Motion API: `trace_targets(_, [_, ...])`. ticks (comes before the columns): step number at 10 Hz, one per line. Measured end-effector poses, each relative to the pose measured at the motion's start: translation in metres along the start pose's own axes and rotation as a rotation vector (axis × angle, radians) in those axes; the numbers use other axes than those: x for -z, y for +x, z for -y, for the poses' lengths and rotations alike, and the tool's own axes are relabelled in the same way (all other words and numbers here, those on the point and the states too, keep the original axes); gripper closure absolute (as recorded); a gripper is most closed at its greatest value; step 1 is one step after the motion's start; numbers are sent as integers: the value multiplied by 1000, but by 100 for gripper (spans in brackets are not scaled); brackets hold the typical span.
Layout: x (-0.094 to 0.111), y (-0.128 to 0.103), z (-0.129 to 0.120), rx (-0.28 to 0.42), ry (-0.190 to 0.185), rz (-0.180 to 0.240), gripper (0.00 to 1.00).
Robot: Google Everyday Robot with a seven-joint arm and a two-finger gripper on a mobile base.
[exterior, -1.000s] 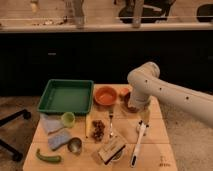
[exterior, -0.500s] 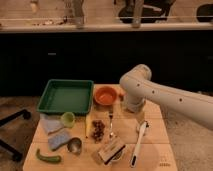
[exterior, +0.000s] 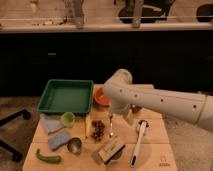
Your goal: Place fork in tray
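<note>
The arm [exterior: 160, 102] reached in from the right and bent down over the middle of the wooden table [exterior: 156, 131]. The gripper [exterior: 120, 114] hung low beneath its wrist, just right of the orange bowl [exterior: 100, 98]. Its jaws stood spread wide, with nothing between them. The fork [exterior: 111, 126] lay flat on the table just near of the gripper, tines pointing away; whether a fingertip touched it could not be told. The green tray [exterior: 52, 89] sat to the far left, apart from the fork. A white-handled brush [exterior: 138, 142] lay to the fork's right.
</note>
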Motion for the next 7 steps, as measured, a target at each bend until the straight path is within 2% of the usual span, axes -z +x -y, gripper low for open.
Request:
trace_targets(3, [-17, 9, 24, 60, -40, 20, 20])
trace_targets(7, [-30, 31, 54, 100, -47, 53, 20])
